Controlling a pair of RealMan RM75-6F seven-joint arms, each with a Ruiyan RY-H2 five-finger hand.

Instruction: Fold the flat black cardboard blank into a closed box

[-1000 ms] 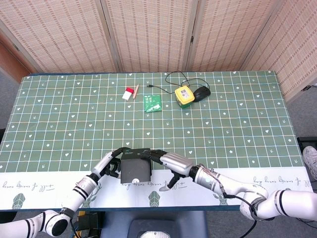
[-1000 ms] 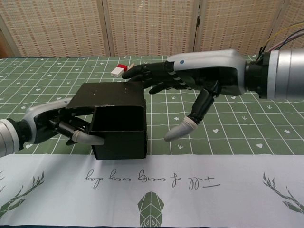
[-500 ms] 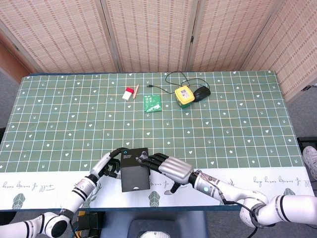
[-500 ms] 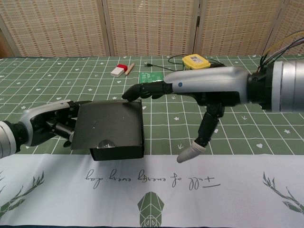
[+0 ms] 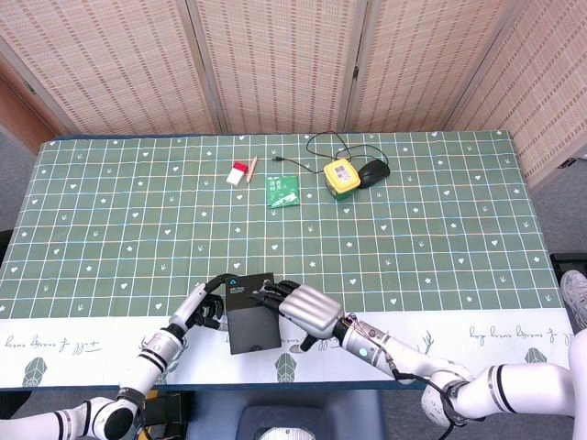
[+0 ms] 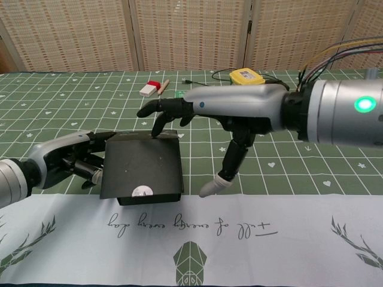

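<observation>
- Woven folding screens (image 5: 275, 55) stand behind a table under a green patterned cloth (image 5: 440, 229); a white printed strip (image 6: 269, 239) runs along the near edge at the bottom of both views.
- The black cardboard box (image 5: 250, 313) sits at lower centre-left of the head view, on the boundary between green cloth and white strip. I see it formed into a low box with its lid panel lying over the top; its longer side appears to run from the near edge toward the back of the table. A small pale sticker (image 6: 141, 191) shows near its front edge in the chest view.
- My left hand (image 6: 75, 162) is against the box's left side, fingers curled toward that wall. It braces the box; I cannot tell whether it actually grips it.
- My right hand (image 6: 197, 116) reaches in from the right of the frame and hangs over the box's far right corner. It holds nothing: fingertips (image 6: 157, 131) press down on the rear edge of the lid, thumb (image 6: 218, 179) pointing down to the cloth just right of the box, apart from it.
- Deciding relation, as I judge it: the box lies to the left of and below my right palm, with the left hand opposite. Any pressing down of the lid is taken against that left brace.
- Risk, in my judgement: the lid may spring back if not tucked in.
- Elsewhere, at upper centre of the head view and well apart from the work: a red-and-white small item (image 5: 241, 170), a green packet (image 5: 282, 191), a yellow device (image 5: 341, 176), a black mouse (image 5: 372, 170).
</observation>
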